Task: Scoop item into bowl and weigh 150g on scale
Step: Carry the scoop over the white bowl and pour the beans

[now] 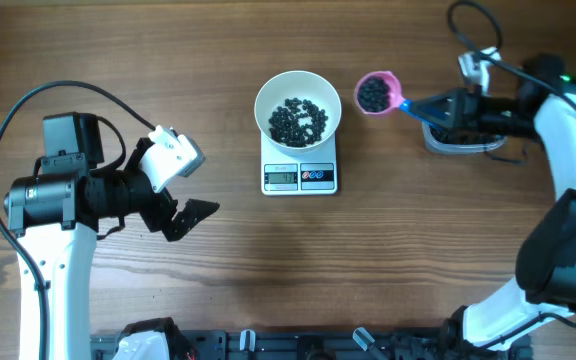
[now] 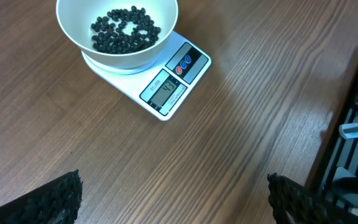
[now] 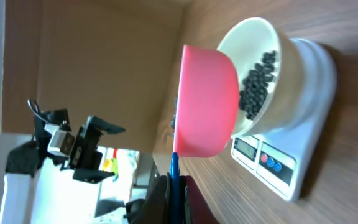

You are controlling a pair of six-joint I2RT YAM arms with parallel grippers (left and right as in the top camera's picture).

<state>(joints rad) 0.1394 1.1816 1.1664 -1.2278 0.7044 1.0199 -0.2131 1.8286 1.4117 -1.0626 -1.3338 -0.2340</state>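
Observation:
The white bowl [image 1: 298,108] stands on the small white scale [image 1: 300,177] at mid-table, with a layer of black beads [image 1: 297,120] in its bottom. My right gripper [image 1: 438,108] is shut on the blue handle of a pink scoop [image 1: 376,93], which hangs level just right of the bowl and is loaded with beads. From the right wrist, the scoop [image 3: 207,102] sits beside the bowl [image 3: 260,50], with the handle pinched in the gripper [image 3: 174,199]. My left gripper [image 1: 180,217] hovers open and empty, left of the scale [image 2: 176,78].
A clear plastic tub [image 1: 465,145] lies mostly hidden under my right gripper at the far right. A black rail [image 1: 268,345] runs along the table's front edge. Bare wood lies between the left gripper [image 2: 174,199] and the scale.

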